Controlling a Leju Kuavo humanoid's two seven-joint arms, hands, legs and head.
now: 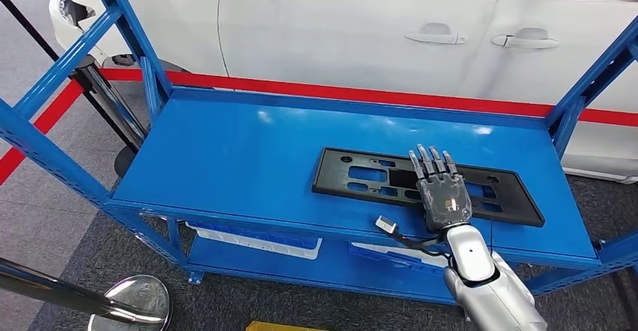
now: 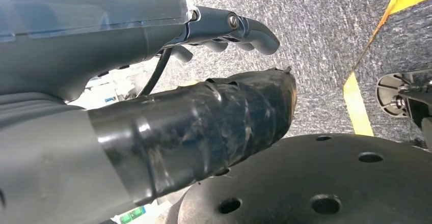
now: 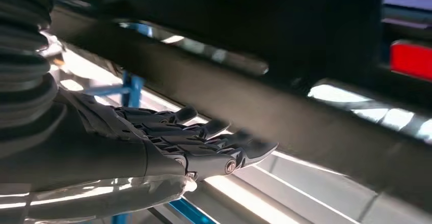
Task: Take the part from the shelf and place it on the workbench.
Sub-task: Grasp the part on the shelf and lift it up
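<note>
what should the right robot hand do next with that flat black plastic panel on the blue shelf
Probably curl its fingers around the flat black plastic panel: the right robot hand lies flat over the panel's near edge on the blue metal shelf, fingers extended, so nothing looks gripped yet.

We get bright, even light overhead, glare spots on the blue shelf (image 1: 226, 158). Right wrist view's dim and backlit, the black part (image 3: 285, 117) blurry up close.

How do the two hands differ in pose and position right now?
The right hand lies flat, fingers extended, over the black part on the blue shelf; the left hand hangs low over carpet, fingers also open. Whether the right hand touches the part is unclear. Neither hand grips anything.
</note>
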